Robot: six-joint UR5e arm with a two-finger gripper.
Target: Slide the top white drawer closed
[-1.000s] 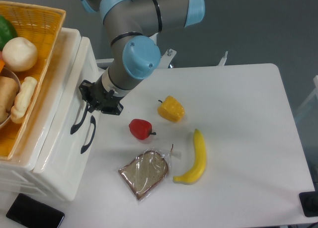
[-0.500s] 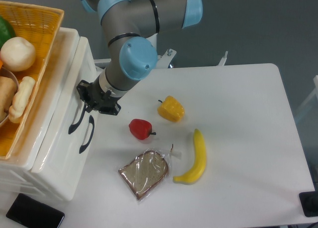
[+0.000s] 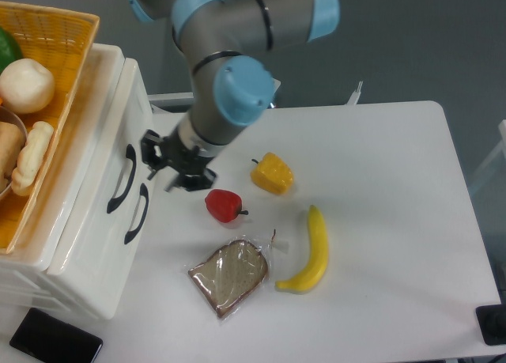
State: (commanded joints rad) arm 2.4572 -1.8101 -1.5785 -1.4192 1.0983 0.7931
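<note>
The gripper [image 3: 160, 172] hangs over the table [image 3: 379, 189], just to the right of the white drawer unit and apart from it. Its dark fingers [image 3: 171, 181] point down and left. It holds nothing, but from this high view I cannot tell if the fingers are spread or together.

The top drawer [image 3: 118, 134] is on the left side, and its front stands nearly flush with the front of the lower drawer [image 3: 111, 244]. Its black handle [image 3: 122, 179] is near the gripper but not touching it. The lower handle [image 3: 137, 213] sits just below and to the right of it.

On top of the unit there is a yellow basket [image 3: 67, 70] with food inside, among it a round white piece [image 3: 26, 85].

On the table, a red pepper [image 3: 223, 205] lies just beside the gripper, to its lower right. A yellow pepper [image 3: 272, 173] is a little further right. Below them are a bread slice in plastic wrap [image 3: 230, 275] and a banana [image 3: 311, 253]. A black phone [image 3: 55, 340] lies at the bottom left corner.
</note>
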